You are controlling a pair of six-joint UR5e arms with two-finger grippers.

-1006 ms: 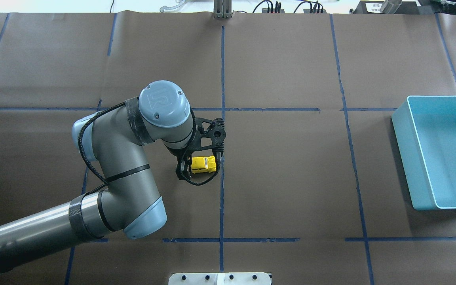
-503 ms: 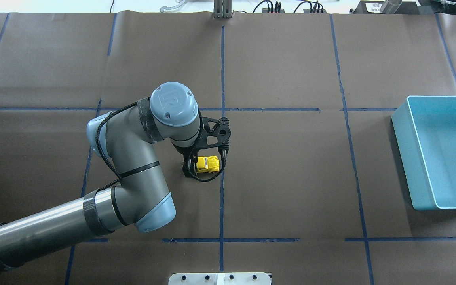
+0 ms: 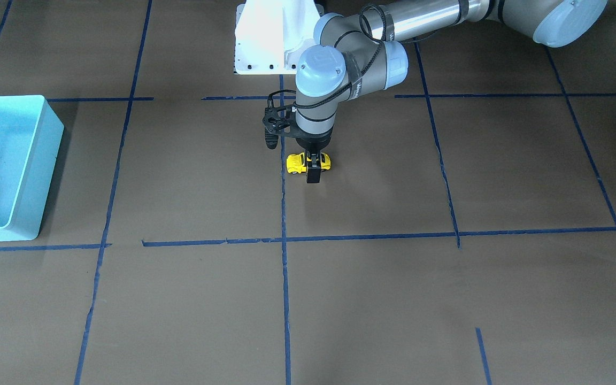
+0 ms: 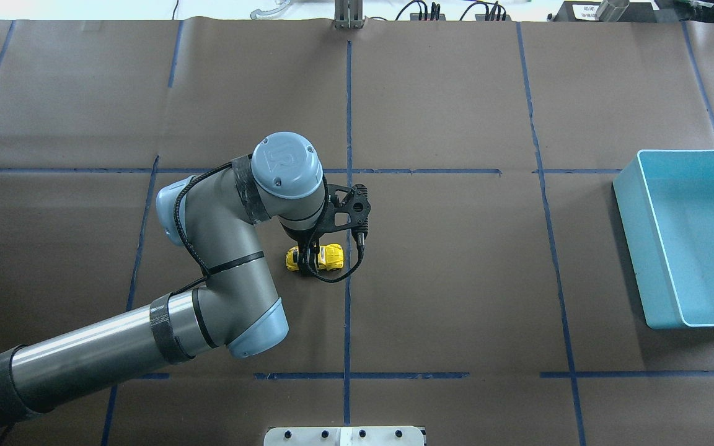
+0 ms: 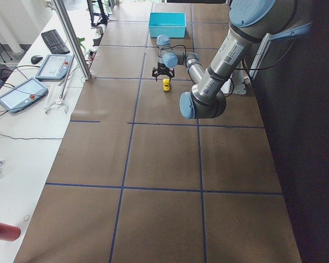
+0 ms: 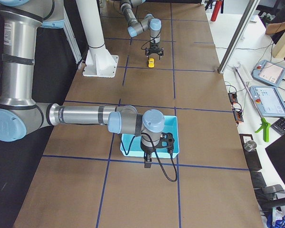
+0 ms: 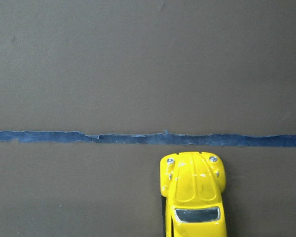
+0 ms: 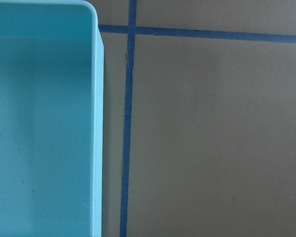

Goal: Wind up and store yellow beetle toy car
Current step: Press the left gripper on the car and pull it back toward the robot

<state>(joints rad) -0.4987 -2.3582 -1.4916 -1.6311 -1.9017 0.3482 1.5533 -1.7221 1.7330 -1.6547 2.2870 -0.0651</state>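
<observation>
The yellow beetle toy car [image 4: 332, 256] stands on the brown table just left of the centre tape line; it also shows in the front-facing view [image 3: 297, 163] and the left wrist view [image 7: 193, 190]. My left gripper [image 4: 309, 259] is coming down above the car's middle, its fingers not yet around it. The jaws look open. My right gripper [image 6: 147, 164] shows only in the exterior right view, above the near edge of the light blue bin [image 4: 633, 248]. I cannot tell whether it is open or shut.
The bin sits at the table's right end, far from the car, and looks empty [image 8: 96, 123]. Blue tape lines [image 4: 348, 310] grid the brown paper. The white robot base plate [image 3: 265, 43] is behind the left arm.
My left arm has moved right, moving the gripper above the car from its rear end to its middle. The car has stayed roughly in place.
</observation>
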